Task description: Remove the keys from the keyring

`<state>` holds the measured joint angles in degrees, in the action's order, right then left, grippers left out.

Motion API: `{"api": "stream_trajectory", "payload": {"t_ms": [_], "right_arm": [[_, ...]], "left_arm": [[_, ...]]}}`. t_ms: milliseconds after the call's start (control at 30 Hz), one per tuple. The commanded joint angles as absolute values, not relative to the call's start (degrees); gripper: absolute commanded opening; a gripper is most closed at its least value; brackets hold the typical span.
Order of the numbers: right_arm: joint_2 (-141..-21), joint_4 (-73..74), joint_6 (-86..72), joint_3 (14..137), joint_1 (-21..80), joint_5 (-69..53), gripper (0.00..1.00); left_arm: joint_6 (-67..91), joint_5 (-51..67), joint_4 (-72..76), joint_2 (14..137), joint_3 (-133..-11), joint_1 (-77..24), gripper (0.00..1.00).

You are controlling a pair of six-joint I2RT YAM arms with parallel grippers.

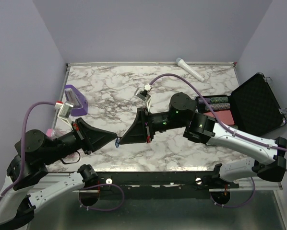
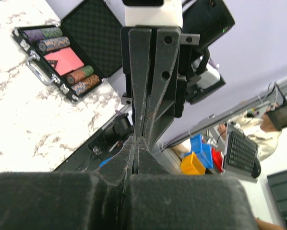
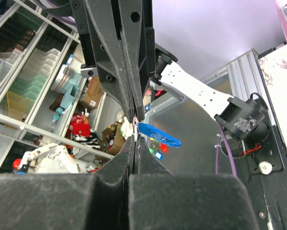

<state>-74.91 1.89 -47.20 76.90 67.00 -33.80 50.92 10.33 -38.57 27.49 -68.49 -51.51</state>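
My left gripper [image 1: 114, 136] and my right gripper [image 1: 123, 140] meet tip to tip high above the table, both shut. The keyring's blue oval tag [image 1: 117, 143] hangs at the meeting point. In the right wrist view the tag [image 3: 159, 135] sticks out to the right of a thin silver metal sliver [image 3: 135, 128] pinched between my right gripper [image 3: 135, 140] and the left fingers [image 3: 126, 62] above. I cannot tell ring from key in that sliver. In the left wrist view my left gripper [image 2: 136, 140] is shut, with a bit of blue tag [image 2: 107, 162] beside it.
A purple wedge block [image 1: 75, 99] lies at the left. An open black case of poker chips [image 1: 249, 105] stands at the right and also shows in the left wrist view [image 2: 62, 57]. A white tube [image 1: 191, 68] lies at the back edge.
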Motion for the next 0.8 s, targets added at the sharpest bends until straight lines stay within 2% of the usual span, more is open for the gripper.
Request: {"api": "stream_trajectory", "payload": {"t_ms": [0, 400, 767], "right_arm": [[-75.8, -2.6, -49.0, 76.0, 67.7, -33.9, 0.01], [-77.1, -6.7, -51.1, 75.8, 67.7, -32.0, 0.01], [-77.1, -5.9, -50.8, 75.6, 67.7, -31.0, 0.01]], "left_arm": [[55.4, -2.2, -35.3, 25.2, -66.0, -51.4, 0.00], [62.7, -11.0, -32.3, 20.5, -61.1, -51.3, 0.00], [59.6, -9.6, -34.0, 21.4, -63.5, -51.4, 0.01]]}}
